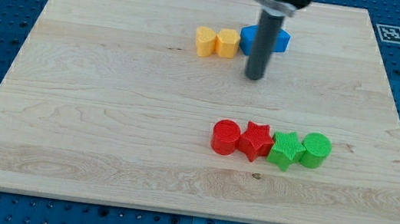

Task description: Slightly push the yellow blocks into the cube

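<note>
Eight blocks lay on the table (106, 115). Two were yellow: a yellow heart-shaped block (205, 41) and a yellow hexagonal block (227, 43). Two were blue, partly hidden by the rod, so their shapes could not be told. Two were red: a red cylinder (225, 138) and a red star (256, 141). Two were green: a green star (285, 150) and a green cylinder (316, 150). One rod stood there, with my tip (254, 77).
</note>
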Controlling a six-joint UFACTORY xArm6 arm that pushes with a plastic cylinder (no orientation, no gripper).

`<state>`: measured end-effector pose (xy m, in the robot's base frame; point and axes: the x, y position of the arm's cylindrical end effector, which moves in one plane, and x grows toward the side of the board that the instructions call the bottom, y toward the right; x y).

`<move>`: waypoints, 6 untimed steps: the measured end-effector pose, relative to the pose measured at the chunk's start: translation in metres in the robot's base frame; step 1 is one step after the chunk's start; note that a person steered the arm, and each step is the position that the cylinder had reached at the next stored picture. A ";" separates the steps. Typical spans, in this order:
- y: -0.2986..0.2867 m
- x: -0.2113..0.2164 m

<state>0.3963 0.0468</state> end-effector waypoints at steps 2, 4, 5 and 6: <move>-0.169 -0.044; -0.136 -0.110; -0.110 -0.078; -0.089 -0.050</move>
